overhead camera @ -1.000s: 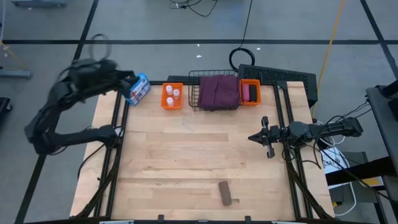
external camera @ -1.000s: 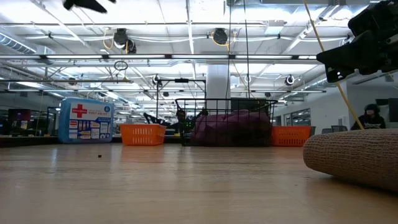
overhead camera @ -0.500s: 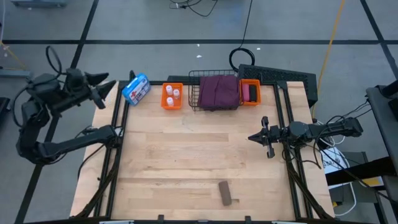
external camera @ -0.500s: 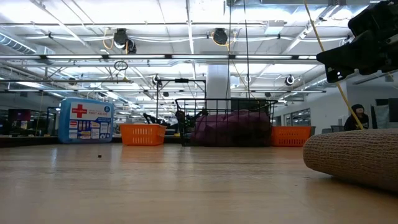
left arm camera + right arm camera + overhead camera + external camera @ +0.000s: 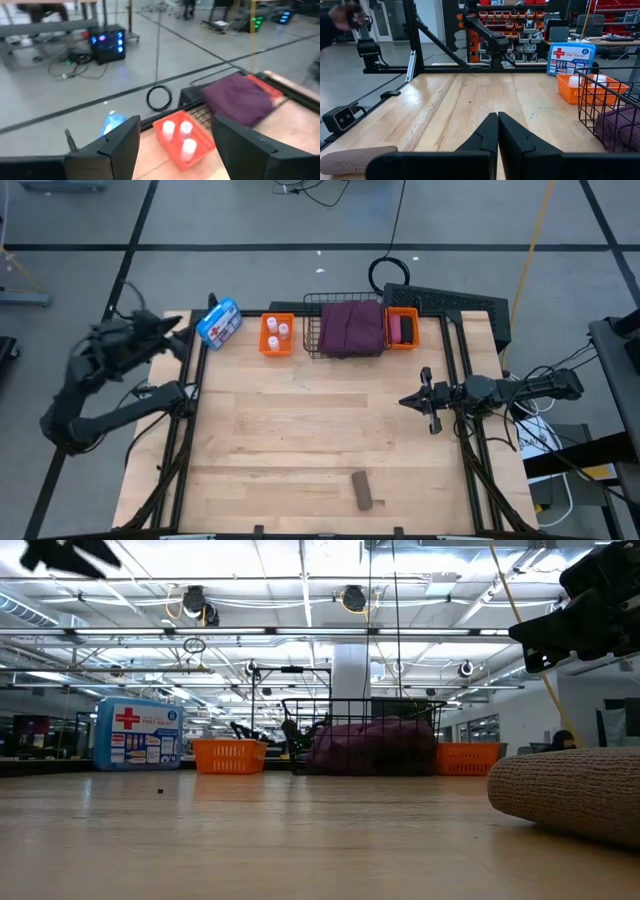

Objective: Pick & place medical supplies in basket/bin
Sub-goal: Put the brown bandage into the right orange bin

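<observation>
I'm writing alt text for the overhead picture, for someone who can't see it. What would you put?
A wooden table from above: along its far edge sit a first-aid pouch, an orange bin of white vials, a wire basket holding a maroon cloth, and another orange bin. A brown roll lies near the front; dark arms flank the table.

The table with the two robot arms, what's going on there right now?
Neither arm holds anything. The left gripper hangs open off the table's left edge, near the blue-and-white pouch. The right gripper waits shut over the table's right side. The maroon cloth lies in the wire basket; a brown roll lies on the table's near edge.
</observation>
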Tool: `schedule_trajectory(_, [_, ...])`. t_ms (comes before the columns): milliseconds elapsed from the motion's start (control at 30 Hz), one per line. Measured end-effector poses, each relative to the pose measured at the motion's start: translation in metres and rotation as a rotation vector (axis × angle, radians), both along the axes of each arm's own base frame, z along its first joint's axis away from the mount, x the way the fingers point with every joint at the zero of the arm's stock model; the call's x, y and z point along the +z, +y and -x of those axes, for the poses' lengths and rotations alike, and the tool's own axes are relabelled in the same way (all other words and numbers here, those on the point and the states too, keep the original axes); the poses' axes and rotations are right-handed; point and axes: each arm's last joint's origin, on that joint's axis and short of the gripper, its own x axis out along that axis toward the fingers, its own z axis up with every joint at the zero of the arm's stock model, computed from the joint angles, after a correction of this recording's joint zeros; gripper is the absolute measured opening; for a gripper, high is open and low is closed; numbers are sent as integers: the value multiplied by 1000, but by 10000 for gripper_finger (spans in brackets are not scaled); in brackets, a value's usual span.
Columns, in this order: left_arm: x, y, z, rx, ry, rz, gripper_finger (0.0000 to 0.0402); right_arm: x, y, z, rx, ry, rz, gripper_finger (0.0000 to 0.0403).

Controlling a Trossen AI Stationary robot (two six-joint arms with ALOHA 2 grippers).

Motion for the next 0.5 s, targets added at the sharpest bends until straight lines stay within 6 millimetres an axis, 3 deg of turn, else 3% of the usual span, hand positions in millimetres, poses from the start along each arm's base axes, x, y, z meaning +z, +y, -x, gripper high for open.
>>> schedule_trajectory(333, [-96, 26, -33, 52, 124, 91, 251, 0, 0, 0, 0, 0, 0, 0])
schedule_trajectory(500, [-122, 40, -52, 36, 69, 42, 251, 0, 0, 0, 0, 0, 0, 0])
